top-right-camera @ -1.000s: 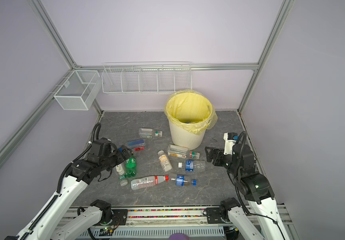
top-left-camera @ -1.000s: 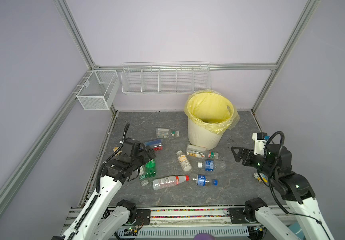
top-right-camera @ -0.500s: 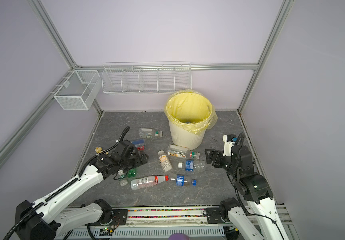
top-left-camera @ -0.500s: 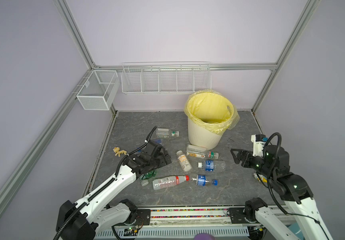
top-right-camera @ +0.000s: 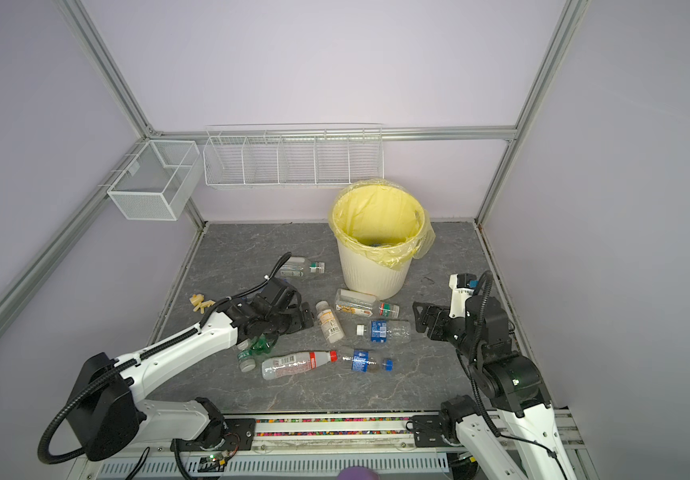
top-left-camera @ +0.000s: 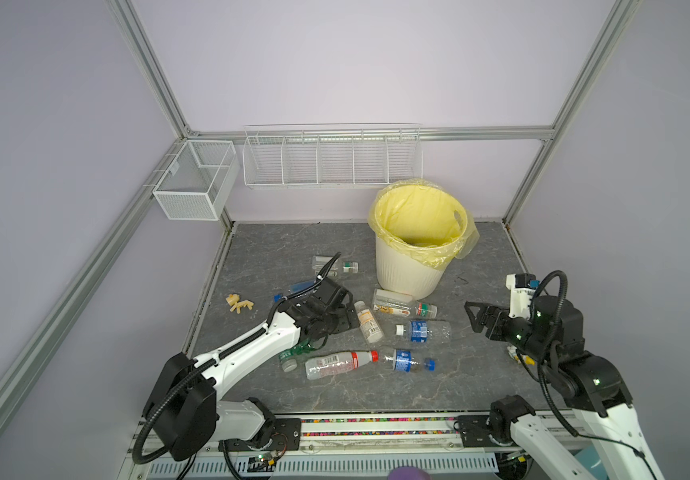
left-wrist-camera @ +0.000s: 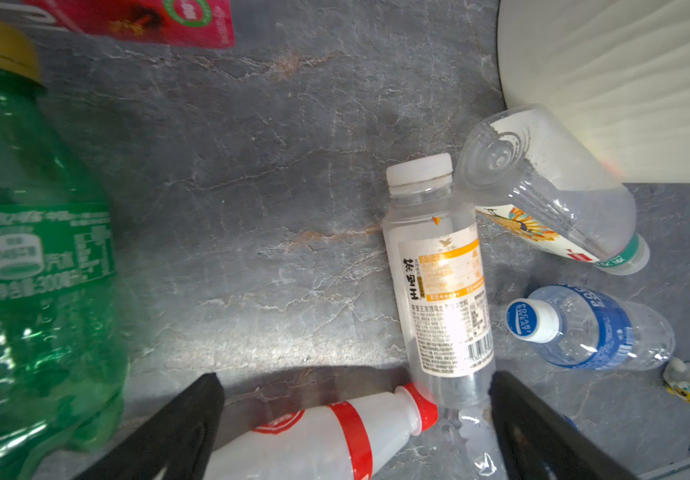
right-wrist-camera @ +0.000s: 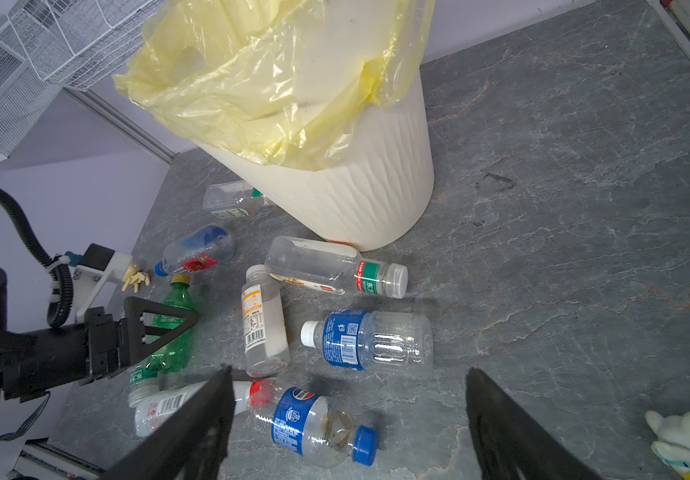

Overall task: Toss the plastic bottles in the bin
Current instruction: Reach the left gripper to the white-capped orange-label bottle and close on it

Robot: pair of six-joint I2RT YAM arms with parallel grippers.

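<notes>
- Now the left gripper (top-left-camera: 345, 320) sits low over the grey mat (top-left-camera: 480, 374), left of centre in both top views. Its jaws are spread wide and hold nothing.
- In the left wrist view its black fingers (left-wrist-camera: 177, 428) frame bare mat and the neck of the red-capped bottle (left-wrist-camera: 314, 436). The base of the orange-label bottle (left-wrist-camera: 438, 282) lies just beside one fingertip.
- The right gripper (top-left-camera: 476, 318) hovers at the right of the frame, its jaws likewise wide apart and empty, facing the cluster at centre.
- Nearest to it, the white-capped blue-label bottle (top-left-camera: 424, 331) lies on its side.
- Lower in the frame, the blue-capped bottle (top-left-camera: 405, 359) lies with its base just beside the red cap.
- The green bottle (top-left-camera: 299, 351) lies at the cluster's lower left, partly under the left arm.
- The square clear bottle (top-left-camera: 397, 303), with a green neck band, lies just below the bin (top-left-camera: 405, 274).
- Toward the upper left lie a green-capped clear bottle (top-left-camera: 335, 266) and a red-label bottle (right-wrist-camera: 197, 253), the latter largely hidden by the arm in both top views.
- The bin stands upright, right of centre and above the cluster. Its yellow bag is folded over the rim, and every bottle named lies on the mat outside it.
- A pale toy (top-left-camera: 239, 302) rests at the mat's left edge.
- White wire baskets (top-left-camera: 330, 162) hang on the back wall.
</notes>
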